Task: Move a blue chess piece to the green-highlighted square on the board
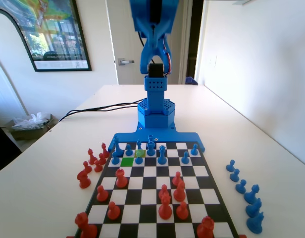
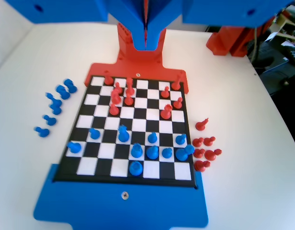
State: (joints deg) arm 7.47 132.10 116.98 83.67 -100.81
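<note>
Here, in the fixed view, the blue arm is standing at the far end of the board (image 1: 157, 198), with its claw (image 1: 153, 37) hanging high in the upper middle of the frame, jaws pressed together and carrying nothing. The green-highlighted square (image 1: 127, 161) is glowing left of centre, in the board's far rows. The blue chess piece (image 1: 139, 156), a small pawn with a round head and flared base, is sitting on the cell just right of it, well below the claw. Red pieces are crowding the near half, and captured blue ones are lying on the counter (image 1: 271, 129) at lower right.

In the wrist view, the claw (image 2: 146, 33) is hanging from the top edge, jaws meeting in a thin seam. Blue pieces are filling the board's lower rows; which one is the pawn I cannot tell.
</note>
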